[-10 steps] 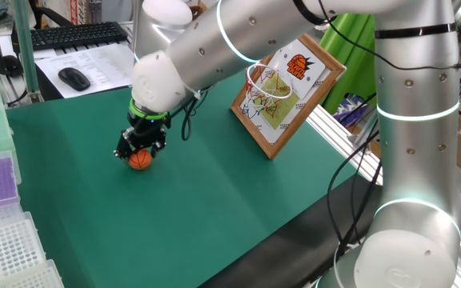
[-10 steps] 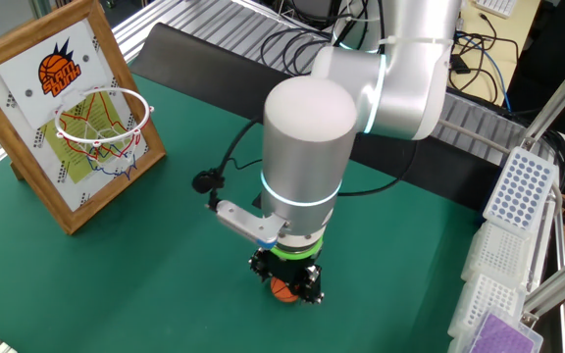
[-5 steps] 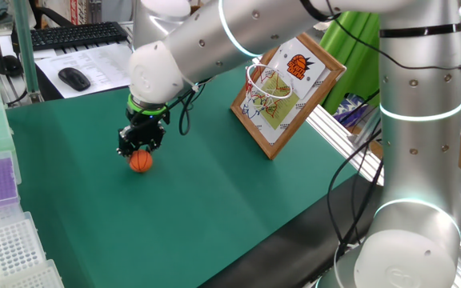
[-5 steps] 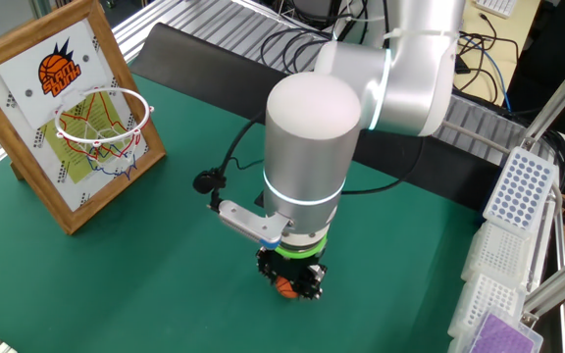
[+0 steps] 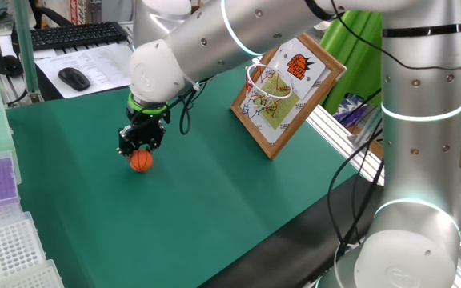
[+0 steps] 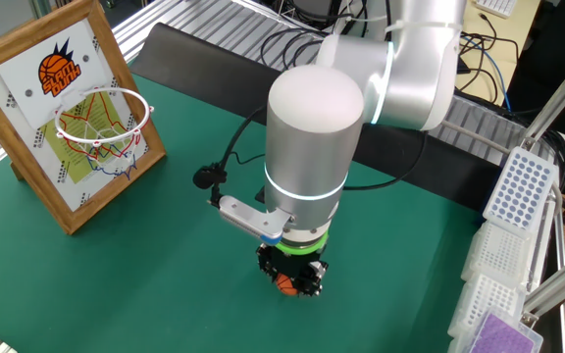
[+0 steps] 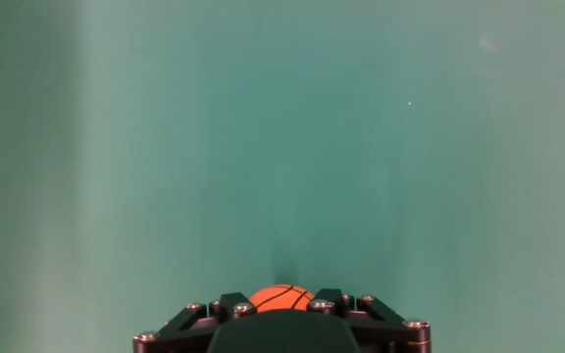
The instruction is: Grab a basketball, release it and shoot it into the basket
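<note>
A green mat covers the table (image 5: pixel 214 200), with a keyboard (image 5: pixel 74 34) and mouse (image 5: pixel 74 78) on a desk behind it and plastic racks (image 6: pixel 518 191) along one edge. The black fingers (image 5: pixel 142 145) point straight down at the mat, drawn in close around the basketball (image 5: pixel 141 161), which sits between their tips. In the other fixed view the ball (image 6: pixel 287 285) shows as an orange patch framed by the fingers (image 6: pixel 291 277), and in the hand view its top (image 7: pixel 282 296) peeks out just past the black linkage (image 7: pixel 282 322). The ball appears lifted slightly off the mat, though I cannot tell for certain that it is clear of it. Above the fingers the thick silver wrist (image 6: pixel 307 147) stands upright, and the arm bends back over the table. The basket (image 5: pixel 266 84) on its wood-framed backboard (image 5: pixel 289 92) leans well away from the fingers, across the mat.
</note>
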`<state>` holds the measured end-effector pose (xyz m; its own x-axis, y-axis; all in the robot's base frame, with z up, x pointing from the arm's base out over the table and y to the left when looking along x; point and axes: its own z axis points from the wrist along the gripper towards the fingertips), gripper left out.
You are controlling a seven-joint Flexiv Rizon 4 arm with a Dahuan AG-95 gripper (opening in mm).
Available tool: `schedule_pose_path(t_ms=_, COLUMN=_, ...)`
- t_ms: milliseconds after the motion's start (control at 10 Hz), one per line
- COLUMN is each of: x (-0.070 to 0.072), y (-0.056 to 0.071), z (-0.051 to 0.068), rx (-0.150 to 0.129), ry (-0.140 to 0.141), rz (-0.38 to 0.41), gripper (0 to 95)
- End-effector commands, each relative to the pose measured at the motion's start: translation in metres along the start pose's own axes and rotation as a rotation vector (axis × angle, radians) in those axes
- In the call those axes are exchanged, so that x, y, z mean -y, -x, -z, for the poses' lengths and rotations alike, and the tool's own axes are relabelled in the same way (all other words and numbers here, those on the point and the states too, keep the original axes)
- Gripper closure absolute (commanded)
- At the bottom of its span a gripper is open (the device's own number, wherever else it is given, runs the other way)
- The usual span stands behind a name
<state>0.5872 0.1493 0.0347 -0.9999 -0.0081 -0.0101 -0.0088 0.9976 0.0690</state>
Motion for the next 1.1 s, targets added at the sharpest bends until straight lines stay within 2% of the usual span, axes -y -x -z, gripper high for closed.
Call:
schedule_pose_path(t_ms=100, x=0.004, y=0.001, z=0.015, rx=-0.014, ry=-0.002, rz=0.014, gripper=76.0)
schedule_pose_path(t_ms=400, x=0.016, y=0.023, z=0.045, rx=-0.034, ry=-0.014, rz=0.042, gripper=76.0)
schedule_pose_path(t_ms=600, x=0.026, y=0.031, z=0.064, rx=-0.043, ry=-0.025, rz=0.064, gripper=76.0)
schedule_pose_path(t_ms=700, x=0.035, y=0.035, z=0.080, rx=-0.053, ry=-0.031, rz=0.082, gripper=76.0)
schedule_pose_path(t_ms=900, x=0.043, y=0.037, z=0.093, rx=-0.057, ry=-0.044, rz=0.103, gripper=76.0)
schedule_pose_path(t_ms=1100, x=0.053, y=0.033, z=0.108, rx=-0.062, ry=-0.050, rz=0.121, gripper=76.0)
